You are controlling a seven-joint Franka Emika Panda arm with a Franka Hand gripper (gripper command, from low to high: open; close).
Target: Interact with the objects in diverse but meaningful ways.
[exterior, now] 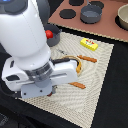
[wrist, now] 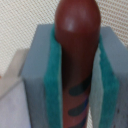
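brown rounded toy sausage [wrist: 76, 55] clamped between grey teal-padded fingers [wrist: 50, 90], over beige woven mat [exterior: 95, 75]; yellow packet block [exterior: 89, 44] well apart.

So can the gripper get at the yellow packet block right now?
Probably not yet. The gripper is shut on the brown sausage, so it would have to drop that first. The yellow packet block lies uncovered on the mat, nothing crowding it.

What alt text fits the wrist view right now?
A brown sausage with dark grill marks is clamped between the gripper's grey fingers with teal pads, above a beige woven mat.
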